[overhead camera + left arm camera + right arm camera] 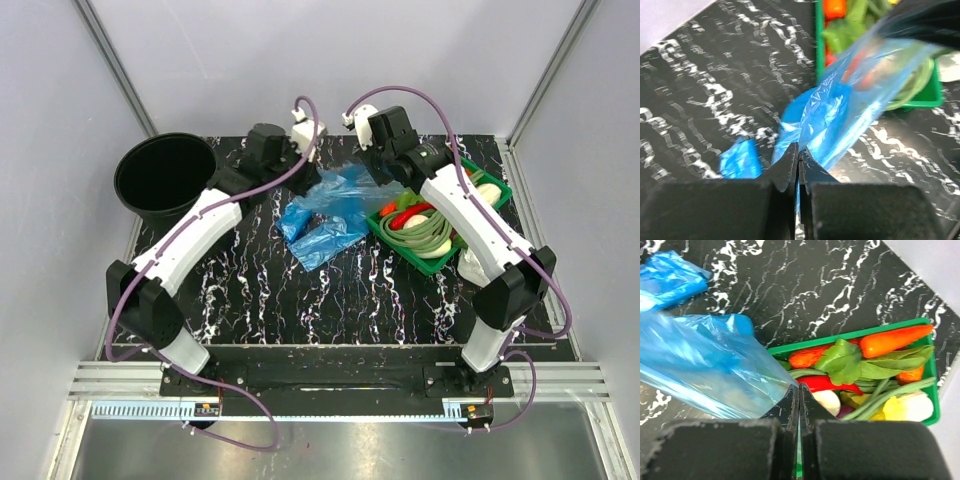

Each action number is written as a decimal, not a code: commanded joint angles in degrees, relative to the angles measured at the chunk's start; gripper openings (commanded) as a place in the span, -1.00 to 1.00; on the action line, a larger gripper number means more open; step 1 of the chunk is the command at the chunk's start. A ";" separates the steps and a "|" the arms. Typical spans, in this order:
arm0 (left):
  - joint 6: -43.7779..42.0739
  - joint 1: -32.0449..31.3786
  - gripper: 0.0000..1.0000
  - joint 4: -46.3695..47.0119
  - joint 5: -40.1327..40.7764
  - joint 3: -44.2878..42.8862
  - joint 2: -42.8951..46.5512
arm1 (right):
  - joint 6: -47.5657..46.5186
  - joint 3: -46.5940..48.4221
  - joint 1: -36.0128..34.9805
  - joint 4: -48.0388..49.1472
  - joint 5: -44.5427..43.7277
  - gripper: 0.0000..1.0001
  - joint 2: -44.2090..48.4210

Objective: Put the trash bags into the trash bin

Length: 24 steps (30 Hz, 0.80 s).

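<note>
The trash bags (pixel 325 218) lie as crumpled blue film on the middle of the black marbled table. One sheet (pixel 850 100) is lifted and stretched between both grippers. My left gripper (pixel 799 151) is shut on its lower edge, and a separate blue wad (pixel 740 159) lies on the table to its left. Shut on the same sheet's (pixel 705 360) other end, my right gripper (pixel 799 387) hangs over the near-left corner of the vegetable tray. Another blue bag (pixel 667 280) lies further off. The trash bin (pixel 165 180), tall, black and round, stands at the back left with nothing visible inside.
A green tray (pixel 500 195) of vegetables sits at the right, under the right arm. A white crumpled lump (pixel 468 265) lies beside that arm's forearm. Grey walls close in the table at the back and sides.
</note>
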<state>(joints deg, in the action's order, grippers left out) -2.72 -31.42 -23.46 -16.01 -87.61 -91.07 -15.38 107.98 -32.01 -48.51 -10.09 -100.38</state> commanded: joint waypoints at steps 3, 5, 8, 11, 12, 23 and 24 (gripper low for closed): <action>-6.94 6.98 -1.00 -1.49 2.48 -1.42 6.25 | -4.04 2.93 0.45 0.87 -6.35 -1.00 5.02; -8.08 7.77 -1.00 -2.28 2.82 -1.42 7.21 | -4.83 4.25 0.72 0.96 -7.22 -1.00 4.93; -8.62 9.18 -1.00 -2.38 2.83 -1.51 8.45 | -5.45 6.44 1.33 1.31 -7.67 -1.00 4.75; -8.70 10.85 -1.00 -2.11 2.57 -1.86 9.59 | -5.89 9.51 2.30 1.31 -8.28 -1.00 4.49; -9.14 11.20 -0.99 -2.11 2.13 -1.86 10.03 | -6.07 10.57 2.56 1.31 -8.28 -1.00 4.32; -12.58 11.47 0.58 -5.10 -22.12 -0.89 11.35 | -5.45 18.14 2.83 -2.20 7.43 -1.00 2.55; -11.79 11.47 0.66 -4.40 -22.92 -1.24 11.26 | -5.71 17.62 2.74 -2.38 9.19 -1.00 2.64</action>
<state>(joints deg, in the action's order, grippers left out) -14.85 -19.79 -29.23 -27.38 -87.72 -81.82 -20.38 124.84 -29.04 -49.58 -10.74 -98.41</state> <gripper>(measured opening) 0.769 0.008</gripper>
